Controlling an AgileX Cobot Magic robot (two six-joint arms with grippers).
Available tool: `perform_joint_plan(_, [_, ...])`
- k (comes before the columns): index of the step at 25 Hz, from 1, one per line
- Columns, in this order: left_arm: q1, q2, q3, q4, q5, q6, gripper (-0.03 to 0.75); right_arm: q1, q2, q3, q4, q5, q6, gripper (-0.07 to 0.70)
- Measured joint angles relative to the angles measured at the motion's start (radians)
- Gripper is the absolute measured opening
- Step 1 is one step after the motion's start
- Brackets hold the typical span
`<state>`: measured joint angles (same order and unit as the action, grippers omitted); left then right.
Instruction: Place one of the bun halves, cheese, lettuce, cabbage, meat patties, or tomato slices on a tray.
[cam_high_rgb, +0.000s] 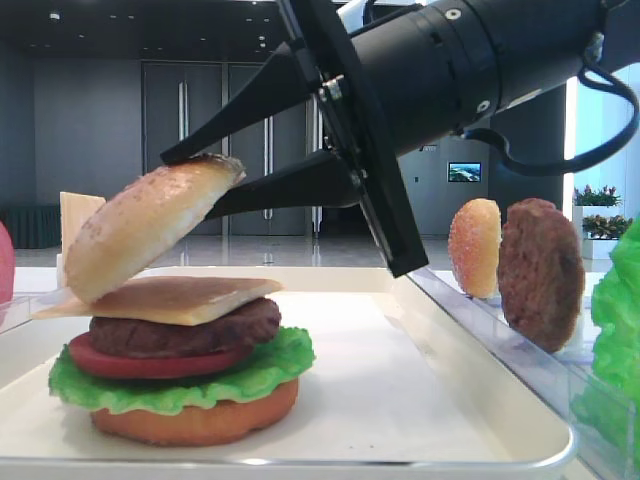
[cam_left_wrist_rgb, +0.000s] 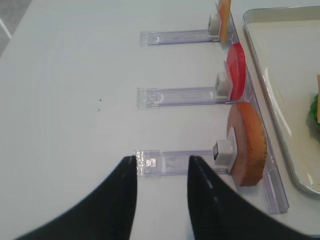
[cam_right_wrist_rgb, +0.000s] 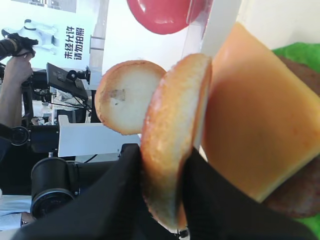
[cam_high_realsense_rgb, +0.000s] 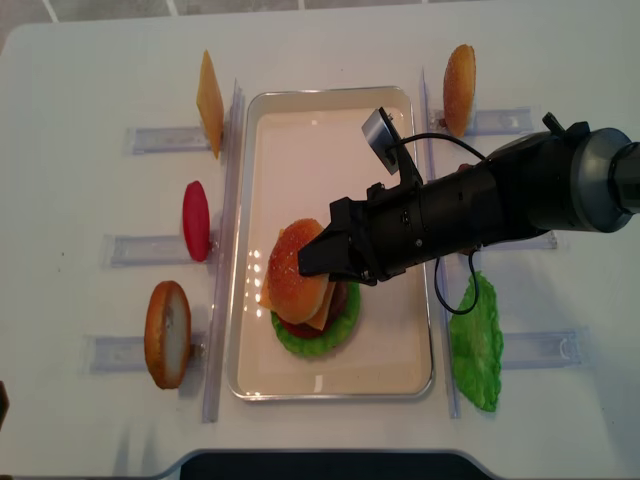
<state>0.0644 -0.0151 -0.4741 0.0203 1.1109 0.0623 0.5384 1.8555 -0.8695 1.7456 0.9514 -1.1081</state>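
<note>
My right gripper (cam_high_realsense_rgb: 312, 262) is shut on a sesame bun half (cam_high_realsense_rgb: 293, 280), one finger on each face. The bun half (cam_high_rgb: 140, 225) hangs tilted over a stack on the white tray (cam_high_rgb: 400, 400), its lower edge touching the cheese (cam_high_rgb: 170, 298). Below the cheese lie a meat patty (cam_high_rgb: 190, 335), a tomato slice (cam_high_rgb: 140, 362), lettuce (cam_high_rgb: 200, 385) and an orange bun base (cam_high_rgb: 200, 420). In the right wrist view the bun half (cam_right_wrist_rgb: 172, 140) stands edge-on between the black fingers. My left gripper (cam_left_wrist_rgb: 162, 162) is open and empty above the table, beside a rack.
Clear racks flank the tray. The left ones hold cheese (cam_high_realsense_rgb: 210, 100), a tomato slice (cam_high_realsense_rgb: 195, 220) and a bun (cam_high_realsense_rgb: 167, 333). The right ones hold a bun half (cam_high_realsense_rgb: 459, 75), a patty (cam_high_rgb: 540, 272) and lettuce (cam_high_realsense_rgb: 478, 345). The right arm reaches across the tray's right rim.
</note>
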Motion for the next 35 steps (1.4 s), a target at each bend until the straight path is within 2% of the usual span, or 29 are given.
perform_joint_plan(9, [0.000,0.000,0.000,0.000,0.000,0.000,0.265,0.000,0.000,0.000,-0.011,-0.019,0.000,0.326])
perform_joint_plan(15, [0.000,0.000,0.000,0.000,0.000,0.000,0.265,0.000,0.000,0.000,-0.067,-0.022,0.000,0.439])
perform_joint_plan(19, [0.000,0.000,0.000,0.000,0.000,0.000,0.265,0.000,-0.001,0.000,-0.086,-0.034,0.000,0.466])
perform_joint_plan(22, [0.000,0.000,0.000,0.000,0.000,0.000,0.265,0.000,-0.029,0.000,-0.124,-0.082,0.010,0.470])
perform_joint_plan(29, [0.000,0.000,0.000,0.000,0.000,0.000,0.265,0.000,-0.145,0.001,-0.288,-0.241,0.111,0.472])
perform_joint_plan(35, [0.000,0.000,0.000,0.000,0.000,0.000,0.265,0.000,-0.241,0.001,-0.507,-0.364,0.218,0.472])
